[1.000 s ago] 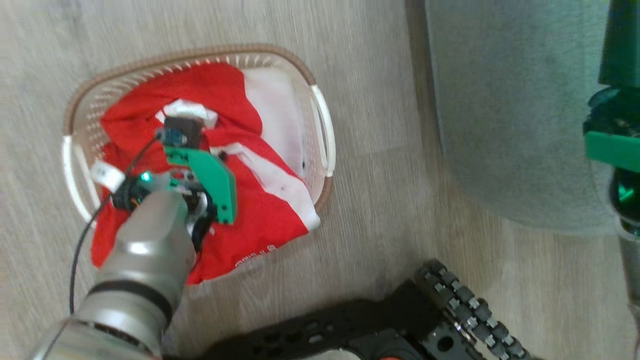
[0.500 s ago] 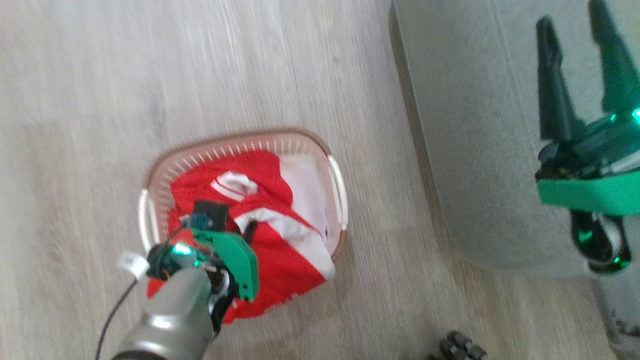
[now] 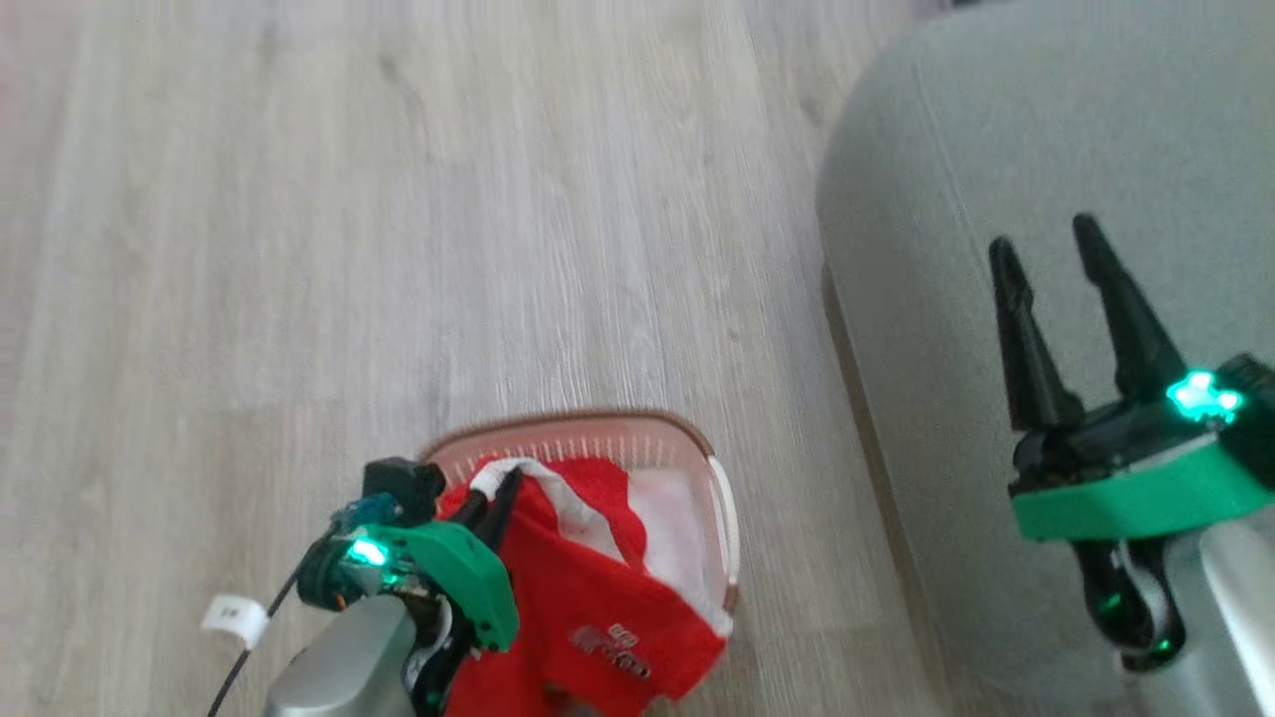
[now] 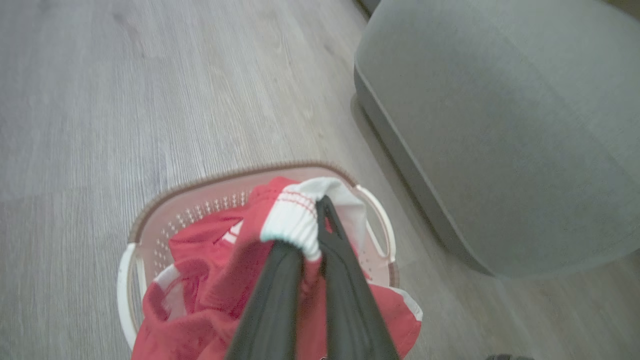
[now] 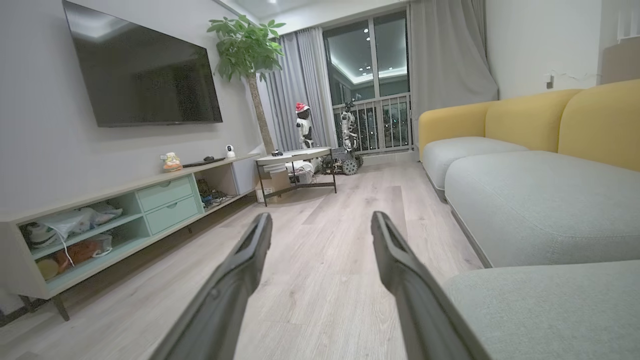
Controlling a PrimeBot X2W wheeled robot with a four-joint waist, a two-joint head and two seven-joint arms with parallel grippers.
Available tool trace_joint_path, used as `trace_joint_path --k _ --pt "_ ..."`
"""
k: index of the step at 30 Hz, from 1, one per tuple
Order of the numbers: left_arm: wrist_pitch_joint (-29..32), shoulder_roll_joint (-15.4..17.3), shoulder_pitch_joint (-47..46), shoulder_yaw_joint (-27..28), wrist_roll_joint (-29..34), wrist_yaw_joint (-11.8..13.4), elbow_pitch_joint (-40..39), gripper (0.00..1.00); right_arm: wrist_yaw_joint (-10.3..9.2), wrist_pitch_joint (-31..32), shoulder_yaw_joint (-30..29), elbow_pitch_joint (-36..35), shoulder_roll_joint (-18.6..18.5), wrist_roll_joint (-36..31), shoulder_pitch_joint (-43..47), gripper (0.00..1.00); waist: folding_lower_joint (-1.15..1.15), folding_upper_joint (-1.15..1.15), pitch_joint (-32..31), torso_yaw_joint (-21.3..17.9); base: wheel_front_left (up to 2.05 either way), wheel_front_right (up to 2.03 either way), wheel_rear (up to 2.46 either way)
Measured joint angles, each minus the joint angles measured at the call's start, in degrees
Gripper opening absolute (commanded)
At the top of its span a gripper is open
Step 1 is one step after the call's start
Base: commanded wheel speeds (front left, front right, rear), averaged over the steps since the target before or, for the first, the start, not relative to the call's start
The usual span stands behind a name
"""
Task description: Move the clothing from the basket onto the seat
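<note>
Clothing hangs pinched in the left tool over the basket; the seat lies rightward, near the spread right tool.

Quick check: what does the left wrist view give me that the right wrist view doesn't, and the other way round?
Left wrist view: the left gripper shut on the white trim of the clothing, raised above the basket, with more red fabric draped over its rim. Right wrist view: the right gripper open and empty, pointing across the room at a wall TV, a plant and yellow sofa backs. Both: the wood floor and the grey-green seat.
</note>
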Motion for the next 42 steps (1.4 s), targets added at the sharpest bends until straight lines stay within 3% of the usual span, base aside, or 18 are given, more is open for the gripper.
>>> trace_joint_path --k 9,19,32,42 --pt "-0.01 4.97 4.93 3.71 2.64 4.27 -20.62 0.0 0.0 0.0 0.63 1.53 1.25 -1.01 5.5 1.0 0.0 0.0 -7.71 2.44 0.0 0.0 0.0" --pt "4.75 7.24 -0.35 4.44 4.24 7.66 -37.31 0.0 0.0 0.0 2.68 1.64 1.2 -1.02 6.06 1.0 0.0 0.0 -8.39 3.51 0.0 0.0 0.0" --pt "7.68 7.59 -6.76 5.52 5.22 9.38 -41.97 0.0 0.0 0.01 7.57 1.26 0.98 -0.45 6.04 1.0 0.0 0.0 -7.86 2.24 0.0 0.0 0.0" --pt "8.67 6.35 -7.19 4.01 5.11 9.0 -41.79 0.0 0.0 0.01 17.13 2.18 -1.36 -0.35 4.74 1.0 0.0 0.0 -7.98 3.39 0.0 0.0 0.0"
